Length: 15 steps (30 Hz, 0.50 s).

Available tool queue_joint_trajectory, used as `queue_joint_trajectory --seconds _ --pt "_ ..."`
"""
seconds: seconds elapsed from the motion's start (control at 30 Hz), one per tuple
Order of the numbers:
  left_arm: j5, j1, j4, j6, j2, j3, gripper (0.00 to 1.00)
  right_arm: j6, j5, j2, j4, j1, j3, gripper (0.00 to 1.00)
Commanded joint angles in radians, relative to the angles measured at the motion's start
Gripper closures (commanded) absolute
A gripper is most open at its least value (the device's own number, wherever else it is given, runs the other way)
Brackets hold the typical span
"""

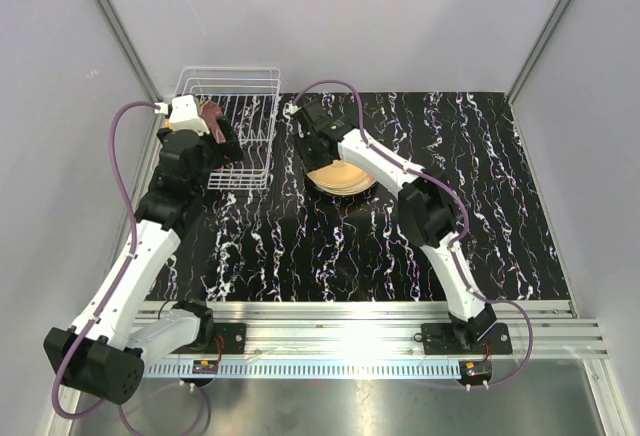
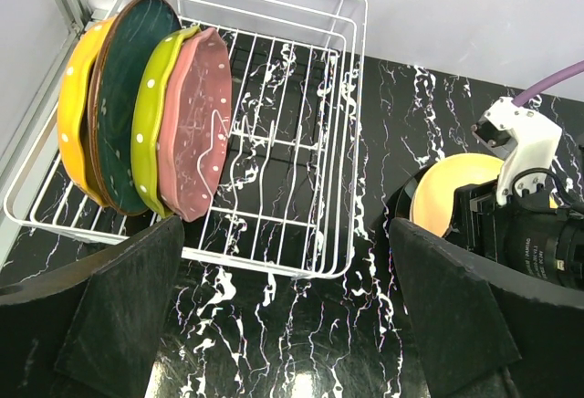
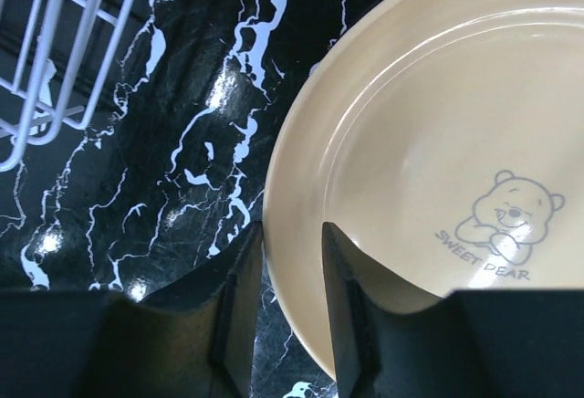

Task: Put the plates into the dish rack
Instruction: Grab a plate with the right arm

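A black marbled table (image 1: 480, 206) is seen beneath both arms. The dish rack (image 2: 301, 142) stands directly ahead of the left gripper (image 2: 287, 225), whose fingers are spread wide apart with nothing between them. Four plates are already stood on edge at the far-left end of the rack as seen from that gripper: a yellow plate (image 2: 73, 115), a dark green plate (image 2: 123, 97), a lime green plate (image 2: 151, 115) and a pink plate (image 2: 196, 124). The slots to the right of the pink one are left free. The cream plate (image 3: 438, 124) lies flat on a stack of other dishes under the right gripper (image 3: 294, 234), just beside the rack. Its rim is straddled by the two fingers, one outside the edge and one over the plate's face. The pads are not yet pressed on the rim. The plate is judged to be glazed ceramic: stiff, fairly heavy, slick and easily chipped. A hold on the rim is judged best, taken deep enough that the plate is not levered out when lifted. A small bear print (image 3: 506, 215) is seen ahead and to the right of the fingers.
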<state>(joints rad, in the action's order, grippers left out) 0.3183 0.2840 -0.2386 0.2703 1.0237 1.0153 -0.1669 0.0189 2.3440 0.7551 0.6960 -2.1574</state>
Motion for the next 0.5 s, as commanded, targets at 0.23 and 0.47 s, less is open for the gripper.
queue_joint_trajectory --seconds 0.23,0.47 --pt "-0.013 -0.005 0.033 0.01 0.01 0.049 0.02 0.024 0.041 -0.015 0.018 0.02 -0.044 0.85" --pt "-0.013 -0.008 0.036 0.01 0.007 0.045 0.02 0.018 0.038 -0.086 0.015 0.023 -0.047 1.0"
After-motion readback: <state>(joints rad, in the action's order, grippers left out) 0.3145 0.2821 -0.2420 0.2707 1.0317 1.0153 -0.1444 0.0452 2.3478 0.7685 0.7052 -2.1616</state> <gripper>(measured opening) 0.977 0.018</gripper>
